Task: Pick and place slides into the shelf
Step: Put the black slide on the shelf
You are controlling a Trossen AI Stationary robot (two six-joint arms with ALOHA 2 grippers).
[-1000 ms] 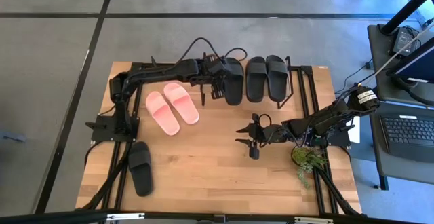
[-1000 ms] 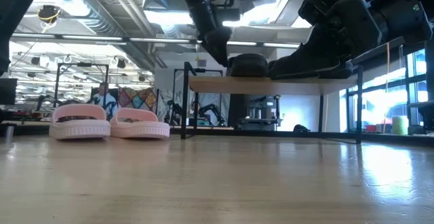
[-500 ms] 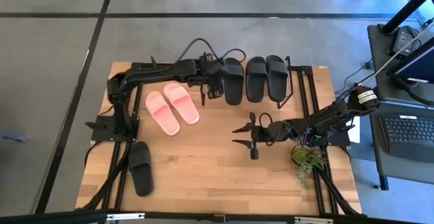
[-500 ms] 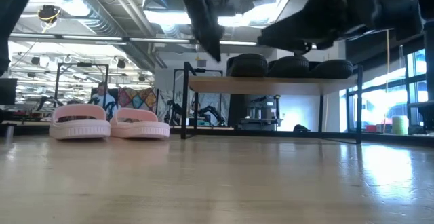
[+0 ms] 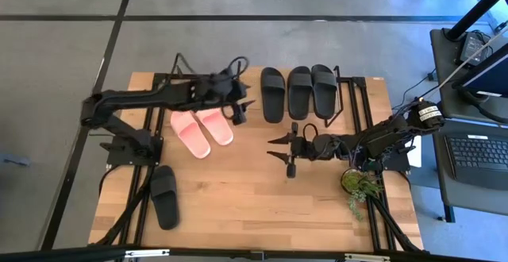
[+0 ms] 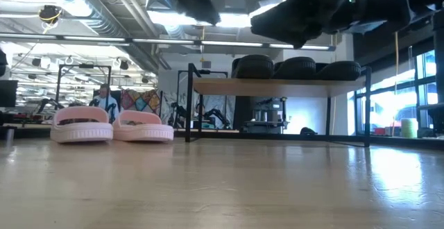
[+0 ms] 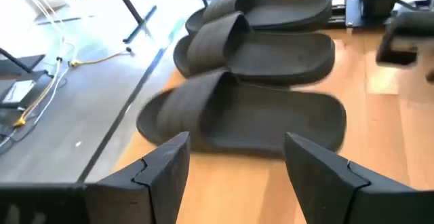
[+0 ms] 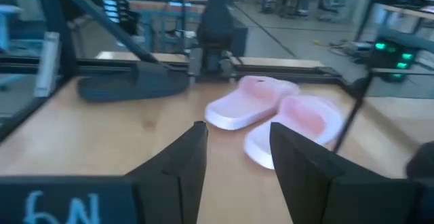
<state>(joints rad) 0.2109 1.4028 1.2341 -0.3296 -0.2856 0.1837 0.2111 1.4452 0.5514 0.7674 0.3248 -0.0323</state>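
The desk (image 5: 238, 190) is a light wooden top with black frame rails along both sides. It stands on a grey floor crossed by dark lines. In the low view the room behind is an open workshop with ceiling lights and windows on one side.

Three black slides (image 5: 299, 92) lie side by side on the shelf (image 6: 277, 87), at the far edge of the desk. All three sit on its top board, touching or nearly so. The left claw (image 5: 240, 112) hangs empty just beside the shelf, its fingers (image 7: 166, 173) standing wide. From its wrist camera the nearest black slide (image 7: 241, 115) lies straight ahead of it, apart from the fingertips. The pink pair (image 5: 202, 126) lies directly beneath and beside this claw, on the desk.

The right claw (image 5: 283, 151) is above the middle of the desk, pointing towards the pink pair (image 8: 271, 115). It holds nothing; its fingers (image 8: 180, 170) are parted, though less wide than the other's. The fourth black slide (image 5: 164, 196) lies well apart from both claws, near the front left corner (in the right wrist view it shows as a dark shape (image 8: 132, 85) to the left of the pink pair).

A small potted plant (image 5: 359, 186) stands near the right arm's base. The centre and front of the desk are open wood. A laptop (image 5: 476, 157) sits on a separate stand off the right edge.
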